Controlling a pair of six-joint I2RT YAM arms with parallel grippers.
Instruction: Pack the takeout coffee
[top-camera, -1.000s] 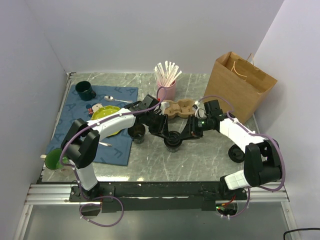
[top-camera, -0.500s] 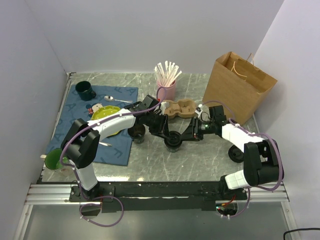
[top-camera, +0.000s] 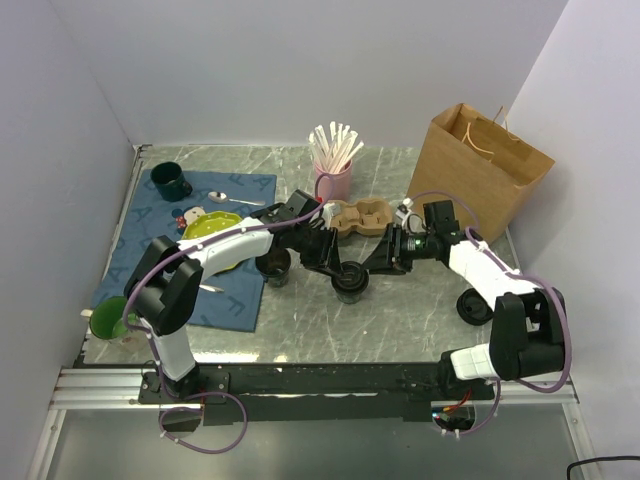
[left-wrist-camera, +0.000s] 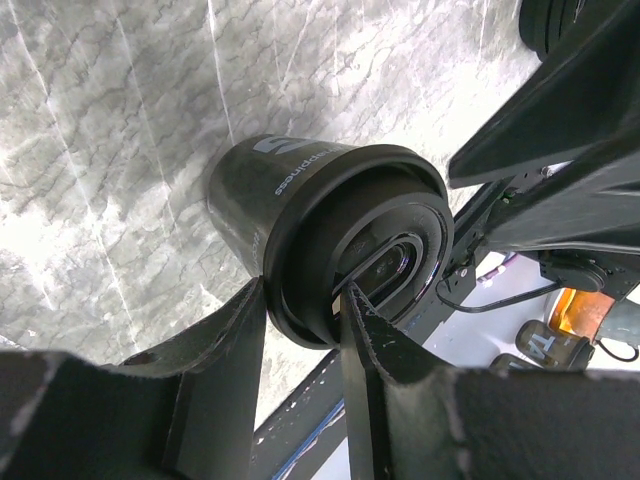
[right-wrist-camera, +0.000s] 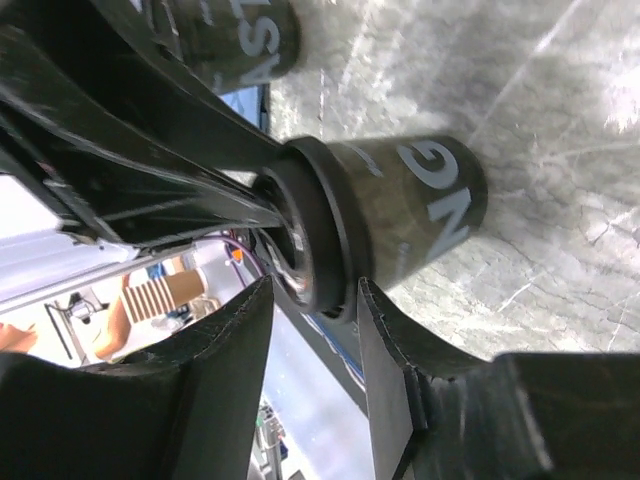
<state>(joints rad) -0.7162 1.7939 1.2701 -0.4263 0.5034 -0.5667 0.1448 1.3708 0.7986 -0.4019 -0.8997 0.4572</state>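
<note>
while the lid (left-wrist-camera: 350, 240) is being held down on the coffee cup (top-camera: 349, 285), which stands upright near the middle of the marble table (top-camera: 300, 325), just in front of the cardboard carrier (top-camera: 362, 215), the capping step is judged to be in hand. the lid's rim is pinched by the left gripper (left-wrist-camera: 302, 295), one finger outside the rim and one in the recess of the top. the right gripper (right-wrist-camera: 313, 287) is set astride the same rim from the opposite side, its jaws a little apart; whether the rim is actually gripped there cannot be told.

for the next move, an even press all round is likely called for, then a release without tipping the cup, so that it can be lifted into the carrier. a second cup (top-camera: 273, 265) is seen uncovered just beside the blue mat (top-camera: 190, 265), and a loose lid (top-camera: 472, 305) lies well apart on the right. the paper bag (top-camera: 480, 175) is stood open at the far right corner. the veined grey surface is closed in by plain pale walls.
</note>
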